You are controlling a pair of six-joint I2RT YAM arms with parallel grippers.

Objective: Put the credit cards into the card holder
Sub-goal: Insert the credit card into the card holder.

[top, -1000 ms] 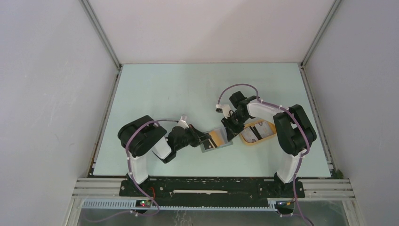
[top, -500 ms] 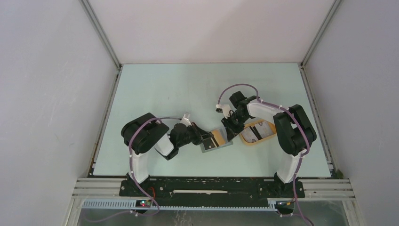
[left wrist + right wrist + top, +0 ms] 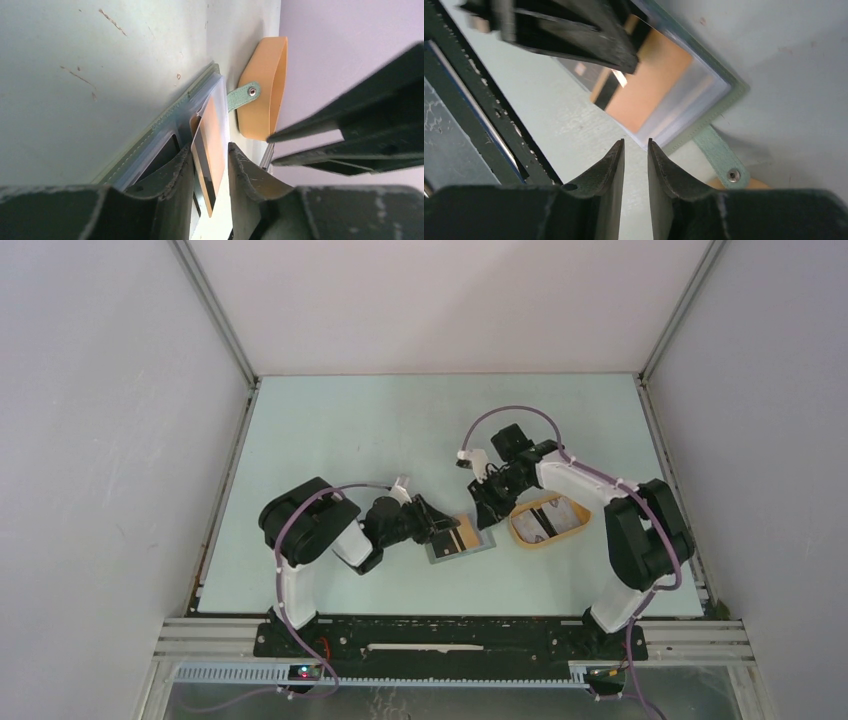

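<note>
One card (image 3: 212, 125), orange with a black stripe, is mid-insertion. It sits between the fingers of the left tool (image 3: 210, 149), far end in a slot of the card holder (image 3: 170, 127), striped end out toward the tool. The left tool's jaws are apart, wider than the card is thick, so it's no clamp. Can't tell if a pad touches it.

Right tool (image 3: 634, 145) is narrowly apart and empty, tips just short of the holder's corner. The strap with its snap (image 3: 726, 167) is off to one side of them.

The holder lies open and flat on the table (image 3: 350, 440). The tan tray (image 3: 262, 100) is just beyond it from the left tool, with what look like more cards (image 3: 547, 520) inside.

Step as I read it: seating this card.

Next move calls for a push on the exposed end, straight along the slot. The holder needs pinning so it doesn't slide, but the right tool has lifted away from it. Then it's over to the tray for the next card.
</note>
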